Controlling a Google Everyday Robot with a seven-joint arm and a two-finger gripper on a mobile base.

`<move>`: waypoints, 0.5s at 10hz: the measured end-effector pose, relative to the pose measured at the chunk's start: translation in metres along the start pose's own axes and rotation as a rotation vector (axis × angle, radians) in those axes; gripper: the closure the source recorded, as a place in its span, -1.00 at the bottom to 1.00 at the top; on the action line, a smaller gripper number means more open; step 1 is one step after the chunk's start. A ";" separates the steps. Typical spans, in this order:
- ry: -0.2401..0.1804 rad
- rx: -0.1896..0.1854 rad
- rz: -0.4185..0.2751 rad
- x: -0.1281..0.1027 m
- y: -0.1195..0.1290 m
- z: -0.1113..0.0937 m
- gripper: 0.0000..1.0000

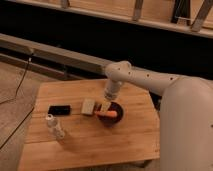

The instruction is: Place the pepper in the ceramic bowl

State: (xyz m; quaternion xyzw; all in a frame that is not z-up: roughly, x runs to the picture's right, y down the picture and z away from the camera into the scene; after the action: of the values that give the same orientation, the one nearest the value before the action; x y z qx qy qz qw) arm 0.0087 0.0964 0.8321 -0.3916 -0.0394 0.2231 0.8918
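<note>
One each — pepper (107,114), bowl (121,115), block (88,107), bottle (54,126), slab (59,109), pincer (105,106) above bowl
</note>
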 end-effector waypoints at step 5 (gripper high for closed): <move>-0.059 0.009 -0.001 -0.012 0.003 -0.013 -0.60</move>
State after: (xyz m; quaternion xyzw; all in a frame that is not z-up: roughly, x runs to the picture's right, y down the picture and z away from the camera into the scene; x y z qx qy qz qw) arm -0.0001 0.0841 0.8221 -0.3806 -0.0647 0.2342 0.8922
